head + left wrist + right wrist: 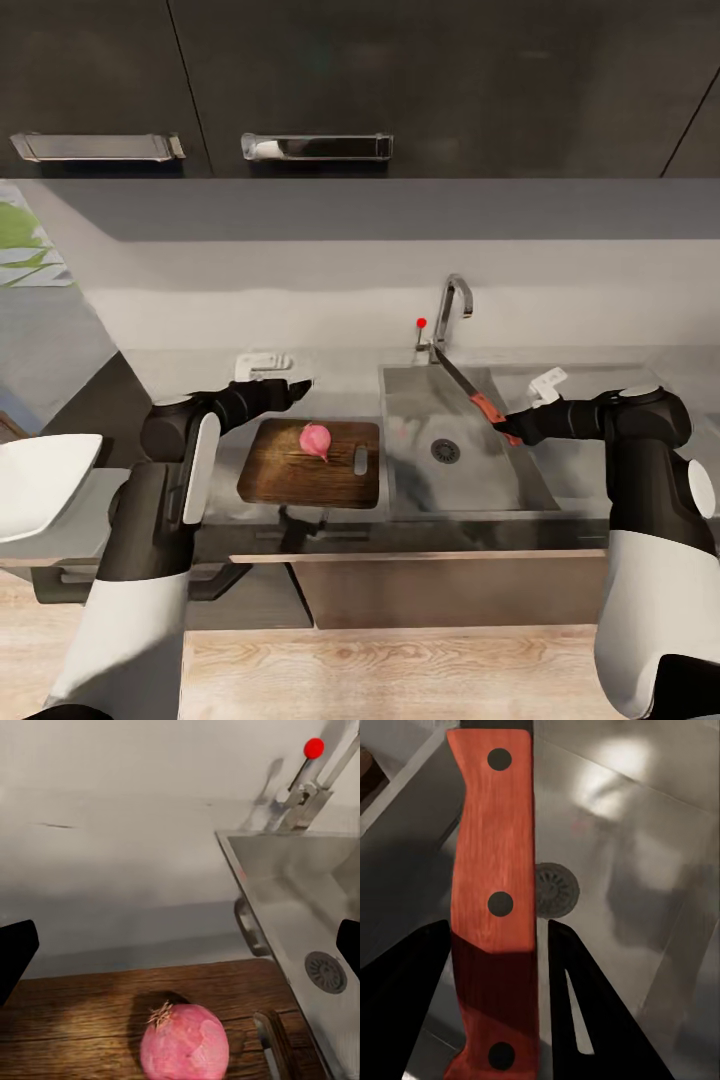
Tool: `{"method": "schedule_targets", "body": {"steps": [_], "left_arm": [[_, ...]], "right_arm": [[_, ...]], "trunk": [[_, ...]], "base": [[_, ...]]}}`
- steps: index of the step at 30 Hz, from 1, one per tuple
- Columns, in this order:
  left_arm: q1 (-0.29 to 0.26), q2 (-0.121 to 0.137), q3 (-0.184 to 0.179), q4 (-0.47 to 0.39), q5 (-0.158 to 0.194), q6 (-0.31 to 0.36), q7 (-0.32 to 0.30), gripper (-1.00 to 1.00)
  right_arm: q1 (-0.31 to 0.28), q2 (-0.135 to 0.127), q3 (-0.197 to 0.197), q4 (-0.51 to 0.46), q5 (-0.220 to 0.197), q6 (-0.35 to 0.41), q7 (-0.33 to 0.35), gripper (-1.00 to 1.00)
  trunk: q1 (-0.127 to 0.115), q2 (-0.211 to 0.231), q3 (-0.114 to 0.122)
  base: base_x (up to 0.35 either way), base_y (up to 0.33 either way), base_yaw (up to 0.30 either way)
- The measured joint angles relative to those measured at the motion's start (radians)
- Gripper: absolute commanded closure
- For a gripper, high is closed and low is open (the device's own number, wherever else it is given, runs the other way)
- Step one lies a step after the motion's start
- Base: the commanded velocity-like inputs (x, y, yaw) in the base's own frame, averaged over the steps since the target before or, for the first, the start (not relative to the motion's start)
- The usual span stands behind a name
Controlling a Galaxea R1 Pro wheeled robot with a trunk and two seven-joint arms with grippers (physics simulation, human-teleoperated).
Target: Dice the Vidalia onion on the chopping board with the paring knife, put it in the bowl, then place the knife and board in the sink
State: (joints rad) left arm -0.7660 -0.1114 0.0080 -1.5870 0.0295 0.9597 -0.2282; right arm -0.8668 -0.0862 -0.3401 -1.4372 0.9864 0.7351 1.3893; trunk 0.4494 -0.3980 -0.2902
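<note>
The right gripper [512, 432] held its jaws clamped on the paring knife [470, 392] handle, above the sink [420, 400]. The Vidalia onion [316, 438] rested on the chopping board [270, 475], ready for dicing; left gripper [298, 385] jaws stood apart.

The orange-red wooden knife handle [493, 907] is cut off at the bottom end in the right wrist view, its blade out of frame. The pink round onion [184, 1044] is cropped at the left wrist view's edge.

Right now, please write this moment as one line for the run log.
onion: on chopping board | paring knife: held over sink | right claw: shut on knife handle | left claw: open above board
</note>
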Motion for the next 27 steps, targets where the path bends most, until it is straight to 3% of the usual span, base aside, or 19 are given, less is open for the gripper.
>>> {"method": "schedule_targets", "body": {"steps": [11,27], "left_arm": [[0.000,0.000,0.000,0.001,0.000,0.014,0.000,-1.00],[0.000,0.000,0.000,0.002,0.000,0.013,0.000,-1.00]], "right_arm": [[0.000,0.000,0.000,0.001,0.000,0.000,-0.001,1.00],[0.000,0.000,0.000,0.000,0.000,0.000,-0.001,1.00]], "trunk": [[0.000,0.000,0.000],[0.000,0.000,0.000]], "base": [[0.000,0.312,0.000],[0.000,0.218,0.000]]}}
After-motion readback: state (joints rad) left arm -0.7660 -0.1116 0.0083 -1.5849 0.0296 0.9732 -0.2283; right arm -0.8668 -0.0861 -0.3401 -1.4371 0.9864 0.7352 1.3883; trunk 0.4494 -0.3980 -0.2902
